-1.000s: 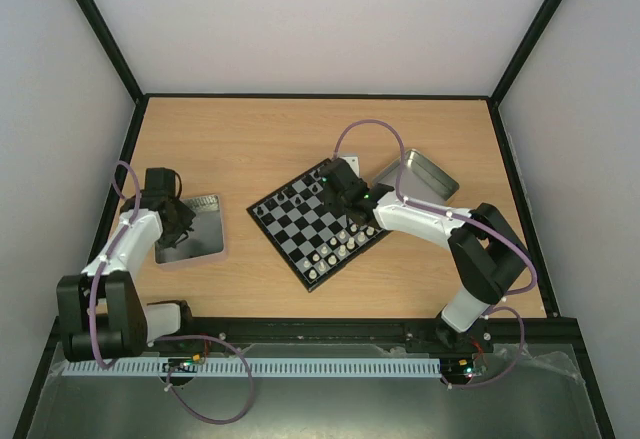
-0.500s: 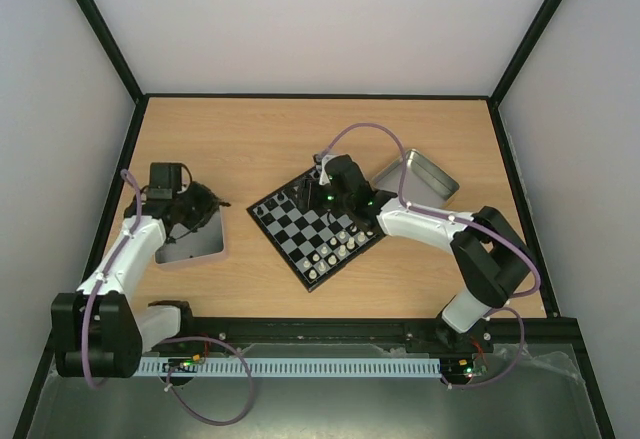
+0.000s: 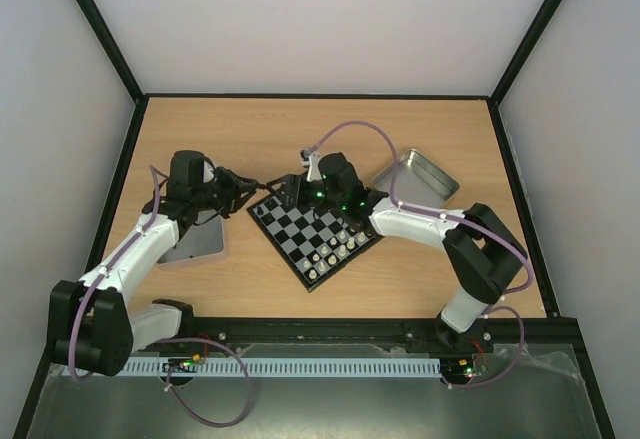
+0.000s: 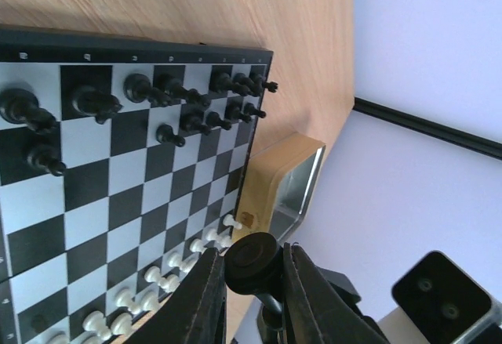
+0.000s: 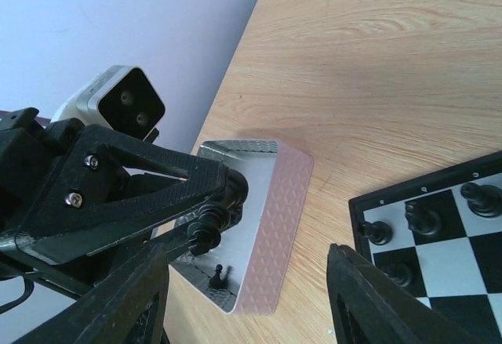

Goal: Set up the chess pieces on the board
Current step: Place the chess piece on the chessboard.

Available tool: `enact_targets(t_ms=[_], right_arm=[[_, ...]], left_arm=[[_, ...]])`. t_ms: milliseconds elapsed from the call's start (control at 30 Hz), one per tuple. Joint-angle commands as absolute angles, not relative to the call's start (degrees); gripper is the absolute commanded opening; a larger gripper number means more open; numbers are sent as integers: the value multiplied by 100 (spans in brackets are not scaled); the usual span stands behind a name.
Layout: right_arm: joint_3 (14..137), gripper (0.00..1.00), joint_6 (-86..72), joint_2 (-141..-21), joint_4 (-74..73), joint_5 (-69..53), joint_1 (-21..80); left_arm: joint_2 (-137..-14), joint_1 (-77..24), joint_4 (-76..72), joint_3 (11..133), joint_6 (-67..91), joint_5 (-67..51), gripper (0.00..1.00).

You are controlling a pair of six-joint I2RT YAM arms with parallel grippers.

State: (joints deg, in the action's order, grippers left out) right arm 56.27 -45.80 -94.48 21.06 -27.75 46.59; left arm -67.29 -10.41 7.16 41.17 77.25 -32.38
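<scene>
Black and glossy, with a round flat foot and a ringed stem, a chessman (image 5: 207, 229) hangs sideways in the left gripper (image 4: 251, 258), whose jaws are clamped across its stem. Gripping there leaves the foot free, which I judge suits standing it flat on a square. It hovers just off the nine o'clock corner of the chessboard (image 3: 318, 229), not yet on it. The board is a thin, smooth square of black and pale grey checks, lying cornerwise at the middle of the table. Black men (image 4: 192, 119) crowd its eleven o'clock edge and small white men (image 4: 169, 277) its five o'clock edge, so the held one likely belongs among the black. The right gripper (image 3: 288, 192) hangs over that same corner, jaws wide apart and empty, probably ready to take the piece from the left one. At nine o'clock of the board sits a square metal tin (image 5: 274, 203) with a diamond-embossed wall and one black pawn (image 5: 222, 275) standing inside. A plainer tin (image 3: 418, 174) lies at two o'clock on the pale wood-grain tabletop (image 3: 250, 139).
</scene>
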Motion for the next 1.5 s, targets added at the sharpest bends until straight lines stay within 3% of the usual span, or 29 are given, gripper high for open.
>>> enact_targets(t_ms=[0,167,400,700,767,867,1000,1200,1467], right_arm=[[5947,54,-4647,-9620,2071,-2818,4789],[6115,54,-4606,-9730,1986,-2736,4856],[6458,42,-4606,-9957,1704,-2467,4869],[6637,11,-4643,-10031,1427,-2178,4869],[6675,7,-4605,-9994,1345,-2045,4869],[6915,6,-4373,-9970,868,-1836,4869],[7475,5,-3843,-10069,-687,-1380,4801],[8448,2,-3097,-10521,-2815,-770,4445],[9696,2,-2503,-11481,-4171,-229,4373]], left_arm=[[-6754,-1160,284,4120,8130,-3415,15],[-6759,-1185,235,4113,8192,-3445,15],[-6757,-1186,250,4079,8212,-3454,15],[-6769,-1182,151,4034,8274,-3497,18],[-6769,-1186,139,4026,8239,-3499,24],[-6772,-1186,202,4054,7928,-3379,46],[-6880,-1150,769,4298,6908,-2893,63],[-6921,-1073,1541,4653,5266,-1982,66],[-6656,-1040,2012,4751,4310,-1195,68]])
